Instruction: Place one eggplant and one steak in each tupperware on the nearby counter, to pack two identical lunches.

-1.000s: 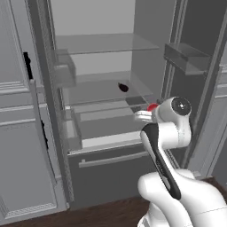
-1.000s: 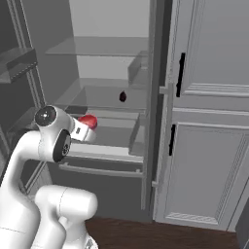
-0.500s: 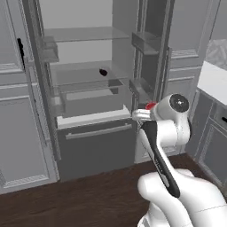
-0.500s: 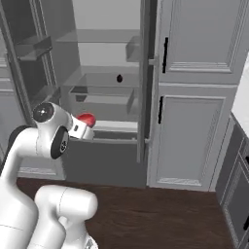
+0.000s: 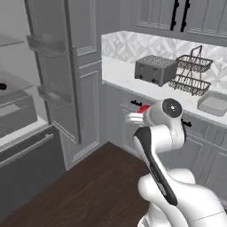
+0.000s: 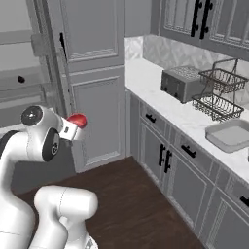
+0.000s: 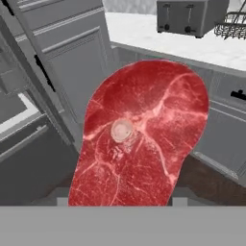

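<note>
A raw red steak (image 7: 144, 139) with white marbling and a round bone stands close before the hand camera and hides the fingertips. My gripper (image 6: 74, 127) is shut on the steak (image 6: 77, 119), held at chest height in front of the arm. In the left base view the steak (image 5: 144, 108) peeks out beside the wrist. One grey tupperware (image 6: 228, 136) lies on the white counter (image 6: 146, 78) at the far right, also seen as the tupperware (image 5: 213, 103). The eggplant shows as a small dark blob (image 6: 21, 79) on a fridge shelf at the left.
A grey toaster (image 5: 155, 70) and a two-tier wire basket (image 5: 191, 71) stand on the counter (image 5: 117, 68) against the tiled wall. The open fridge door (image 5: 57, 66) with its shelves stands to the left. Dark wood floor (image 6: 141, 194) lies before the grey cabinets.
The whole picture has swung from the open fridge round to the counter, so the base has moved. The steak stays in the gripper throughout.
</note>
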Motion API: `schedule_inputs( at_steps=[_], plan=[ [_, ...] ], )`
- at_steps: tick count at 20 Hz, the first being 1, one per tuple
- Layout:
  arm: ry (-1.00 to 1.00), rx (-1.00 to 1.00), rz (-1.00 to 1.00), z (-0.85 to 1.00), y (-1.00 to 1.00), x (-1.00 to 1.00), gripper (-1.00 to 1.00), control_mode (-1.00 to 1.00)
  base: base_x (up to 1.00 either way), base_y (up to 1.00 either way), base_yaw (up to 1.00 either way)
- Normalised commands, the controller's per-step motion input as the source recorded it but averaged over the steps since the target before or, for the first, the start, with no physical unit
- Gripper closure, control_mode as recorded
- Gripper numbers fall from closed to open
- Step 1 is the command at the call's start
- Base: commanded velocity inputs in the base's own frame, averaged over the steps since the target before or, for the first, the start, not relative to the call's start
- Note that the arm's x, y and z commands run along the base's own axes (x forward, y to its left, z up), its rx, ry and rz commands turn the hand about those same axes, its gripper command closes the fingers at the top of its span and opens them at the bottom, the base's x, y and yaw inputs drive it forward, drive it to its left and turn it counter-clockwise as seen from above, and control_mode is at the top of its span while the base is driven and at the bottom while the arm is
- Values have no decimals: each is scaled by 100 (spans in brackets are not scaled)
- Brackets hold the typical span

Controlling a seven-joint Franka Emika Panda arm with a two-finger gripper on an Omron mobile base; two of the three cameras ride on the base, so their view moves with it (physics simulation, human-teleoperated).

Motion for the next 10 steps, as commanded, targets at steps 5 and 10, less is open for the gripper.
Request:
schedule_inputs(
  at_steps=[5,10],
  plan=[
    [0,0,0,0,0,0,100,100,0,0,-100],
    [0,0,0,0,0,0,100,100,16,3,-96]
  ],
)
